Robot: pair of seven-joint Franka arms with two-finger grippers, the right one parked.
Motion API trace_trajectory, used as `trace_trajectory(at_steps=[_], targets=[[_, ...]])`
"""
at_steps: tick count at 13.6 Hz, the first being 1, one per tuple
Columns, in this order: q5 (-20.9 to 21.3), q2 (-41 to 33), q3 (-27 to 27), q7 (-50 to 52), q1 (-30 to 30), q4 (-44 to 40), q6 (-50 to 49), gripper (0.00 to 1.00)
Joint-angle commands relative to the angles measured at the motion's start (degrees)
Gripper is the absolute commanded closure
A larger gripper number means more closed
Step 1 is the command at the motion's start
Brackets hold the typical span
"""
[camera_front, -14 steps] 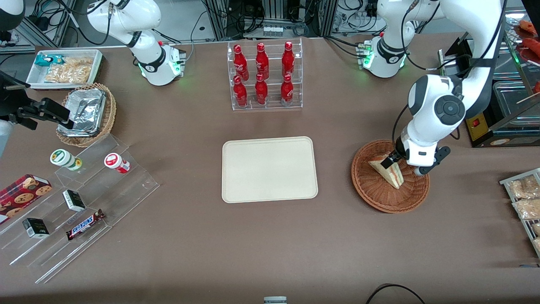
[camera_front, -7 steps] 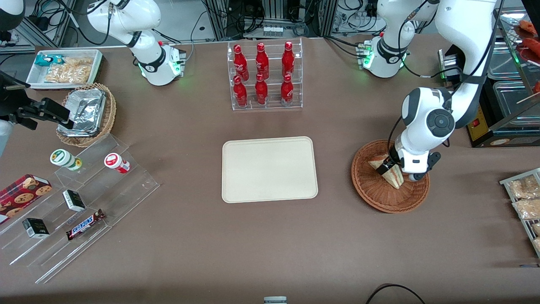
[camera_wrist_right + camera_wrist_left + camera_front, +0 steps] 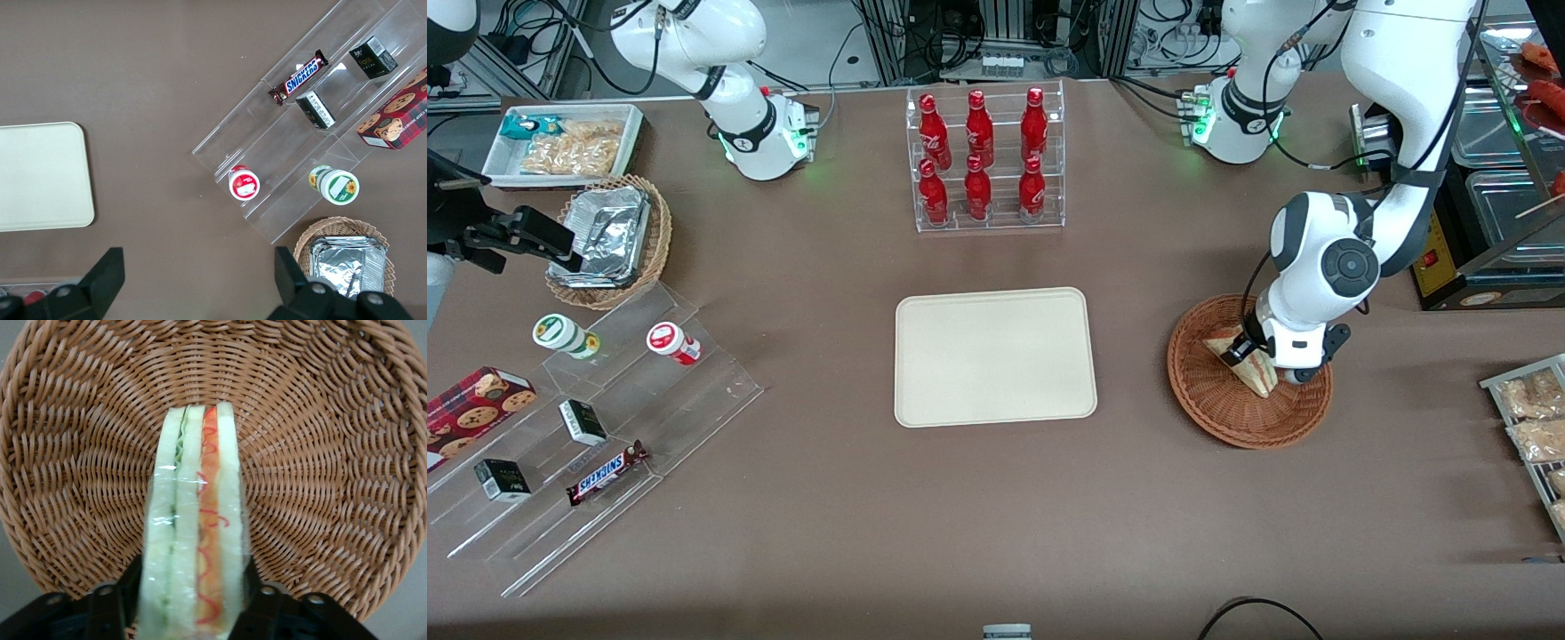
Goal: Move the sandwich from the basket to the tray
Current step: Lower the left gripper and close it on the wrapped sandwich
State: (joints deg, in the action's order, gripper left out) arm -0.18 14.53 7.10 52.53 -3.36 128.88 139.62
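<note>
The brown table [image 3: 800, 533] carries everything here. Toward the parked arm's end from the end effector, well apart from it, lies the cream rectangular tray [image 3: 994, 356], flat and bare. Farther from the front camera than the tray stands a clear rack of red bottles [image 3: 983, 158]. Directly under the end effector sits the wide reddish-brown wicker basket [image 3: 1218, 413], resting on the table toward the working arm's end.

The left arm's end effector [image 3: 1247, 348] is lowered into the basket, just above its woven floor. In the left wrist view its two dark fingers [image 3: 107, 608] stand one on each side of the sandwich [image 3: 193, 540], pressed against the wrapped wedge, so the end effector is closed on the sandwich at a narrow spread. The sandwich stands on edge, its cut face with pale green and pink-red filling showing between white bread layers, clear film around it. Its tip reaches toward the middle of the basket, and it is inside the basket, not on the tray.
</note>
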Motion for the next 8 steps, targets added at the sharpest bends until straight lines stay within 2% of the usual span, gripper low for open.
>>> trace_trajectory(at_steps=[1, 3, 5, 8], targets=[[0.09, -0.29, 0.02, -2.24, 0.02, -0.29, -2.49, 0.85], [0.01, -1.43, 0.02, -6.73, 0.11, -1.69, -6.54, 0.86], [0.1, -2.05, 0.02, -7.09, -0.07, -4.67, -9.79, 0.87], [0.18, -1.79, 0.11, -13.3, -0.33, -12.66, -20.4, 0.9]])
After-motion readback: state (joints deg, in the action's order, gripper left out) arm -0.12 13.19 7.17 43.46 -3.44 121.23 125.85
